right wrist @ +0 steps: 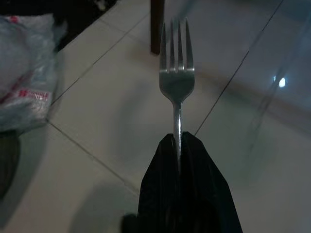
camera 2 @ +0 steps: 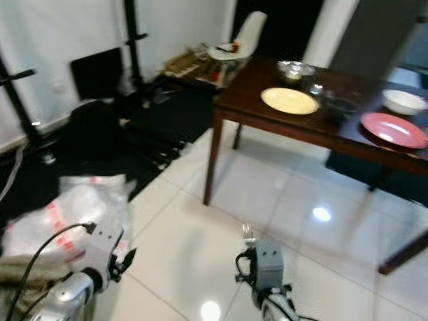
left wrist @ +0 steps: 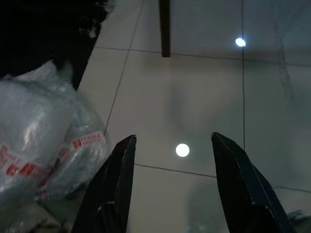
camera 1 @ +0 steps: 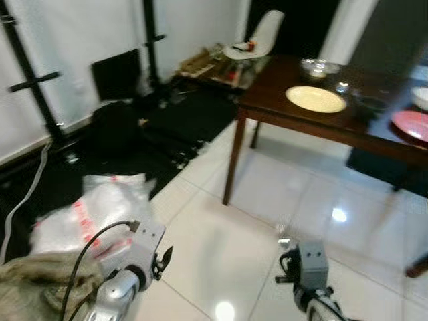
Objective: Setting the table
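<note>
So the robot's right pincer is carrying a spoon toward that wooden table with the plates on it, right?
Not quite: the right pincer is shut on a fork, not a spoon; the right wrist view shows its four tines. The rest holds: the wooden table ahead carries a cream plate and a red plate.

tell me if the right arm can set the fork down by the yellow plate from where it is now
Probably not yet. The right gripper, jaws shut on the fork, hangs low over the tiled floor, while the yellow plate sits up on the wooden table well ahead. Open floor lies between, so walking closer looks unobstructed.
</note>
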### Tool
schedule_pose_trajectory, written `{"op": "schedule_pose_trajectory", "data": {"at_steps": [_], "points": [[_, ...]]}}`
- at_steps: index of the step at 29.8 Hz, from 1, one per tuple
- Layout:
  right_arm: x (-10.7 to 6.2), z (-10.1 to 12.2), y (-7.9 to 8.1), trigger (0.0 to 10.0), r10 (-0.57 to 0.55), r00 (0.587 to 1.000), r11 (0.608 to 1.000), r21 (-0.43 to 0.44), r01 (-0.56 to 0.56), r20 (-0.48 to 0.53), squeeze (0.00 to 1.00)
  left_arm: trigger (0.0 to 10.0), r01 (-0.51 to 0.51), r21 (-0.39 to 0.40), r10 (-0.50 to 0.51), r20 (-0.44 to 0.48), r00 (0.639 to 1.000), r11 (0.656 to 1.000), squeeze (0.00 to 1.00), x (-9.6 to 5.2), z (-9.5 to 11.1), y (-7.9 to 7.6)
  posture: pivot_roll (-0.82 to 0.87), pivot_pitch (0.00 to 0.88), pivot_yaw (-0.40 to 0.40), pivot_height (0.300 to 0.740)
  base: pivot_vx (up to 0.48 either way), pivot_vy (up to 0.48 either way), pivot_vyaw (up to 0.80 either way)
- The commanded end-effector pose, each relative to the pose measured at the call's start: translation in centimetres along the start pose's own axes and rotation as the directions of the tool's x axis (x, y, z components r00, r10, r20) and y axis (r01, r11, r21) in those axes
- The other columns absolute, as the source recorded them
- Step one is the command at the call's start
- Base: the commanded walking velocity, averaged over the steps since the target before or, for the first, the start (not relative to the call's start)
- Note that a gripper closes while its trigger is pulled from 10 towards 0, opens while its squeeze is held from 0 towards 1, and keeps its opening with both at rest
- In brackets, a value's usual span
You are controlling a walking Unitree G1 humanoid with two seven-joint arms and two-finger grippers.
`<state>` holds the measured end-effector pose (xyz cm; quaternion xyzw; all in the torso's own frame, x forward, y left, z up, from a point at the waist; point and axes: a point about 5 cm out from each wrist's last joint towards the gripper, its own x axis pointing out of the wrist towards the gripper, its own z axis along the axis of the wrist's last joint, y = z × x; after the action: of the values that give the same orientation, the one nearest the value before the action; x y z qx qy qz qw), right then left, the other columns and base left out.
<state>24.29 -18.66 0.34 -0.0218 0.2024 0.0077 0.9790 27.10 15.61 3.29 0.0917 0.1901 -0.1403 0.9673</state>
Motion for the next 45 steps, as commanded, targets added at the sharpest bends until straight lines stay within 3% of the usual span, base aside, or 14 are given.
{"op": "schedule_pose_trajectory", "data": {"at_steps": [1,40,45], "points": [[-0.1,0.0,-0.3,10.0,-0.010,1.000,1.000,0.006,0.010,-0.001,0.00,10.0,0.011,-0.005,-0.011,-0.017,1.000,1.000,0.00,-0.1,-0.4,-0.3,-0.07,0.000,0.066,0.740,0.000,0.000,-0.80],[0.0,0.1,-0.4,10.0,-0.015,1.000,1.000,0.007,0.015,0.005,0.00,10.0,0.078,-0.026,-0.078,-0.003,0.997,0.997,0.00,0.0,0.2,-1.1,-0.07,0.000,0.067,0.740,0.000,0.000,-0.80],[0.1,0.6,-0.5,10.0,-0.015,1.000,1.000,0.006,0.015,0.018,0.00,10.0,0.096,-0.081,-0.093,0.035,0.995,0.992,0.00,0.0,1.2,-1.2,-0.07,0.000,0.066,0.740,0.000,0.000,-0.80]]}}
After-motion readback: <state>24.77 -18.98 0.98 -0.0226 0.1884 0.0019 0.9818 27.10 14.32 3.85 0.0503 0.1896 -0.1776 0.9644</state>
